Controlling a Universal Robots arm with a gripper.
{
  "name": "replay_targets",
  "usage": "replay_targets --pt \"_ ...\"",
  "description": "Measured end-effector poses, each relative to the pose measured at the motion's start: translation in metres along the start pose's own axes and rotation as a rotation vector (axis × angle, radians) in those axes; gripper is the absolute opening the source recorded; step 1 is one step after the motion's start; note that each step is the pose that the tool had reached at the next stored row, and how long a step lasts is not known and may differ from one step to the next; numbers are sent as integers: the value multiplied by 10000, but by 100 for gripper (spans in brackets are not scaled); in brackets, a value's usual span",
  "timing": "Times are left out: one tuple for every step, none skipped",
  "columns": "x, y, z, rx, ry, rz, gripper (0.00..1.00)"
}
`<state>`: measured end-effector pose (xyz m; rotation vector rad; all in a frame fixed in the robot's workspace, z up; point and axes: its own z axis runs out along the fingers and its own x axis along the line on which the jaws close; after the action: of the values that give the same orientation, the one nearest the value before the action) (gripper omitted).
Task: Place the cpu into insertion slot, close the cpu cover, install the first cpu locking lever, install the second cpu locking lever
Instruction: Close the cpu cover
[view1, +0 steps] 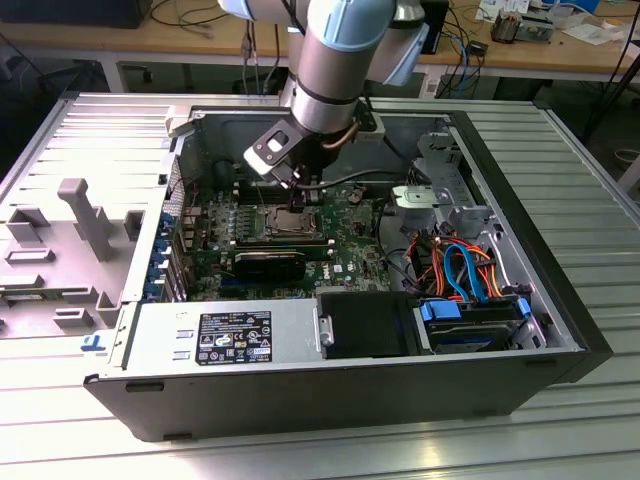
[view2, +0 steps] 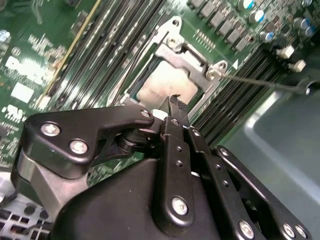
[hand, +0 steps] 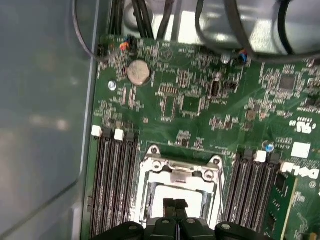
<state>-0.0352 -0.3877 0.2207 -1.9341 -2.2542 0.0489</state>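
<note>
Silver cpu cover (hand: 181, 172) lies closed over the cpu (view2: 165, 87); I read the gripper (hand: 175, 202) fingers clenched together, empty, their tips masking part of the chip.

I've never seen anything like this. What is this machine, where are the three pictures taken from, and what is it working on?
This is a grey and blue robot arm reaching into an open black computer case. The exterior view looks on from outside; both wrist views ride on the arm and look along its black gripper. The gripper is shut, with nothing visibly held, close over the small square silver-grey cpu. That chip lies in the insertion slot on the green circuit board, framed by the thin silver metal cpu cover.
</note>
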Motion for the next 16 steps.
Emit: replay_targets --pt "2 -20 16 0 0 -1 11" --pt "3 -34 28 0 -1 -1 11" --pt "6 -70 53 0 0 0 11" --pt "9 -95 67 0 -1 0 11" --pt "11 -111 76 0 -1 0 11" --pt "13 -129 86 0 -2 0 11" --pt "14 -144 96 -1 0 -1 11" --pt "16 -156 104 0 -1 -1 11" --pt "17 -166 112 -1 0 0 11" --pt "18 -179 120 0 -1 0 11" --pt "19 -188 128 0 0 0 11" --pt "19 -195 136 0 0 -1 11" --pt "20 -211 156 0 -1 0 11" --pt "20 -218 163 0 -1 0 11" --pt "21 -223 169 0 -1 0 11" --pt "21 -229 179 0 0 -1 11"
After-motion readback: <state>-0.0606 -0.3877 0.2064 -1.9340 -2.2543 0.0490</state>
